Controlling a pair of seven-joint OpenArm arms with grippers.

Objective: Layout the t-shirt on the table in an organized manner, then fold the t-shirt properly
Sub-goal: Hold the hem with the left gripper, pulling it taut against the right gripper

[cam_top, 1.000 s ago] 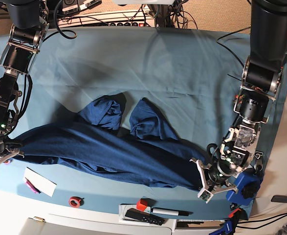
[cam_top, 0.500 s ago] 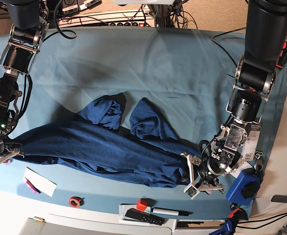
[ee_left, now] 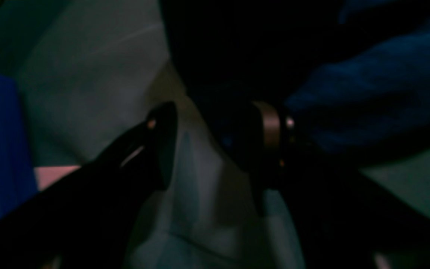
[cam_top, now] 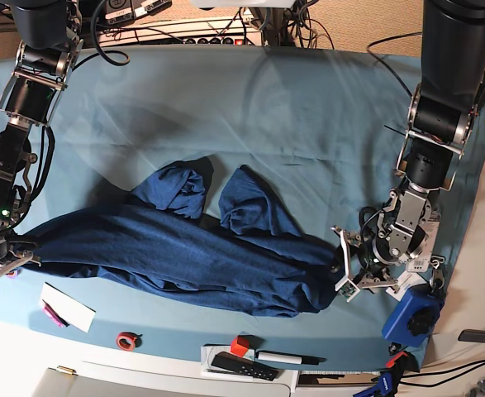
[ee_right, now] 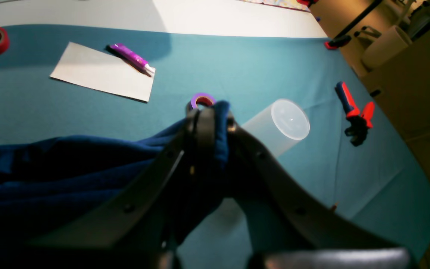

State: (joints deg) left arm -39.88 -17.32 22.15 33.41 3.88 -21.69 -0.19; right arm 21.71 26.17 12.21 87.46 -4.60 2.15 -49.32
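Note:
The dark navy t-shirt (cam_top: 184,256) lies rumpled in a long band across the near half of the table (cam_top: 308,107), with two bunched lobes at its far side. My left gripper (cam_top: 345,269) stands open at the shirt's right end, low over the cloth. In the left wrist view its fingers (ee_left: 161,145) are spread with teal table (ee_left: 88,86) between them and t-shirt (ee_left: 368,93) just beyond to the right. My right gripper (ee_right: 209,127) is shut on the t-shirt (ee_right: 69,160), pinching a fold at the shirt's left end (cam_top: 2,263).
White paper (cam_top: 67,308), a red tape roll (cam_top: 126,340), a red cube (cam_top: 240,345) and a black marker (cam_top: 287,358) line the near edge. A blue block (cam_top: 411,314) sits beside the left arm. A clear cup (ee_right: 282,125), purple tape (ee_right: 202,100) and red pliers (ee_right: 353,112) lie ahead of the right gripper.
My left gripper let go of the shirt's right end and opened, swung left, then came down and to the right. The right arm and its grip stayed still.

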